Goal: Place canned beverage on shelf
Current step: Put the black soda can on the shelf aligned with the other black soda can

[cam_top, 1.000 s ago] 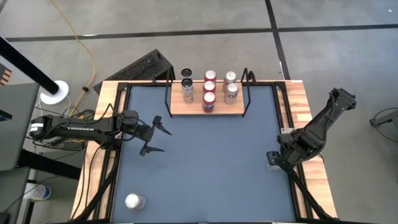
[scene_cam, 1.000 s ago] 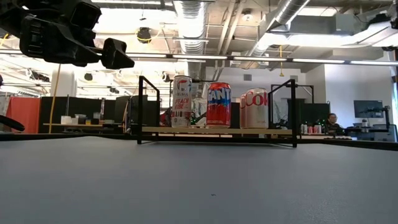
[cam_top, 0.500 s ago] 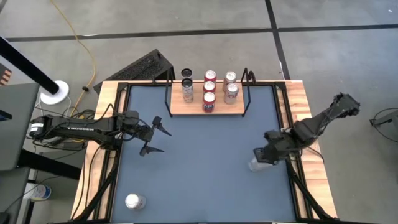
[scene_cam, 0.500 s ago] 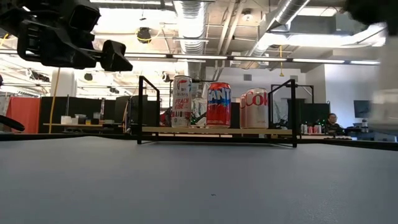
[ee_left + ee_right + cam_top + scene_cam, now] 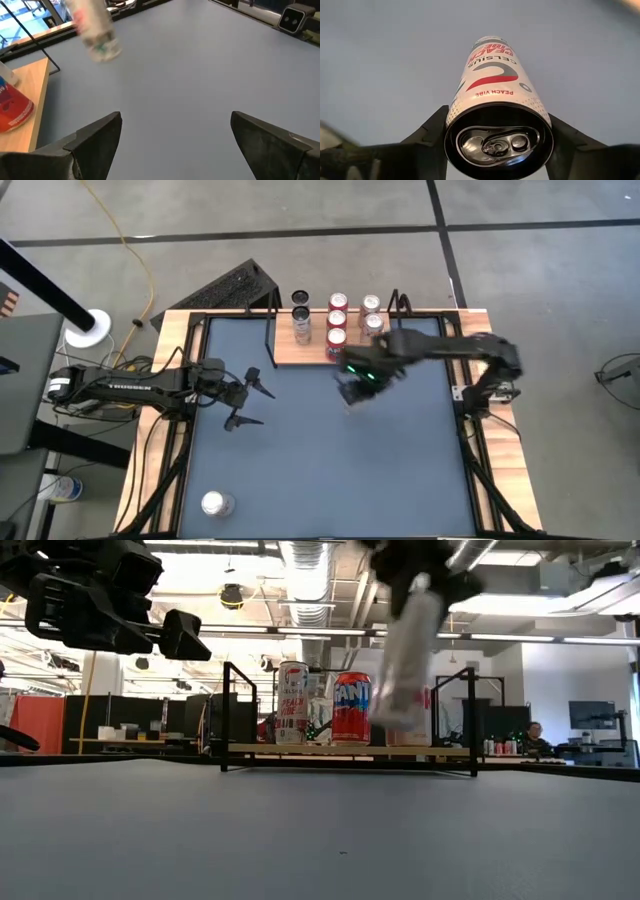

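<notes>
A slim white can (image 5: pixel 497 100) — rigid, smooth-sided, likely slippery, best pinched mid-body — hangs clamped in the right gripper (image 5: pixel 358 377) just before the shelf (image 5: pixel 300 358); the left gripper (image 5: pixel 245 400) waits, jaws spread wide.

White Celsius can (image 5: pixel 492 85) before shelf (image 5: pixel 300 351)

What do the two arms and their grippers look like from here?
Both arms are dark, nearly black, with jointed segments. The left arm carries small white lettering along its link and black cables trail off its base. The left gripper has two slim, pointed black fingers. The right gripper shows a small green light.
</notes>
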Motion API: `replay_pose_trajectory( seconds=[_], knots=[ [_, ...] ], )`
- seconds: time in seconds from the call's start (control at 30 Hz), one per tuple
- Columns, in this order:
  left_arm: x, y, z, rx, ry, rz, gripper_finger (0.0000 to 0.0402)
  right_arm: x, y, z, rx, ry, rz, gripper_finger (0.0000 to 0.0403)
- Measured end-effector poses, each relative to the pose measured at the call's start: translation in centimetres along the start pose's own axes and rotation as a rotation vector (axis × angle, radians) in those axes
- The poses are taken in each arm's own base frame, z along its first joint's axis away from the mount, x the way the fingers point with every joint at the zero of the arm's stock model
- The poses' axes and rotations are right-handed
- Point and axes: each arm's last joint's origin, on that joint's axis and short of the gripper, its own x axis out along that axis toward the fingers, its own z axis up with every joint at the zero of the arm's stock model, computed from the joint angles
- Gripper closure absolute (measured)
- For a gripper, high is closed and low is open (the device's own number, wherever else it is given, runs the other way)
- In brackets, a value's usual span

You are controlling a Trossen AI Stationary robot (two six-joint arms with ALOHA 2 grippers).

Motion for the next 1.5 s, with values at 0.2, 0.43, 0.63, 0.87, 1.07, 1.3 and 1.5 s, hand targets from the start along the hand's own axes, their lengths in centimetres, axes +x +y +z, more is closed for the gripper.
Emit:
replay_pose_trajectory(
  seconds=[0.2,0.43,0.63,0.87,1.07,1.3,1.5],
  knots=[
    [0.0,0.1,0.1,-0.063,-0.006,0.01,0.0038,3.2,1.3,5.4,-0.065,0.082,-0.132,0.0185],
    [0.0,0.2,0.1,-0.065,-0.001,0.048,0.0038,4.8,2.9,7.3,-0.147,0.114,-0.145,0.0173],
    [0.0,0.2,0.1,-0.06,0.001,0.048,0.0038,5.7,3.4,7.6,-0.188,0.15,-0.122,0.0149],
    [0.0,0.2,0.1,-0.061,0.004,0.046,0.0038,5.5,3.6,7.7,-0.22,0.132,-0.089,0.0137],
    [0.0,0.1,-0.1,-0.067,0.016,0.041,0.0038,5.6,3.9,7.9,-0.23,0.109,-0.068,0.0136],
    [0.0,0.1,-0.1,-0.07,0.024,0.039,0.0038,5.7,4.0,8.1,-0.304,0.094,-0.052,0.0135],
    [0.0,0.0,-0.2,-0.071,0.033,0.035,0.0038,5.7,4.3,8.0,-0.546,0.092,-0.033,0.0135]
  ],
)
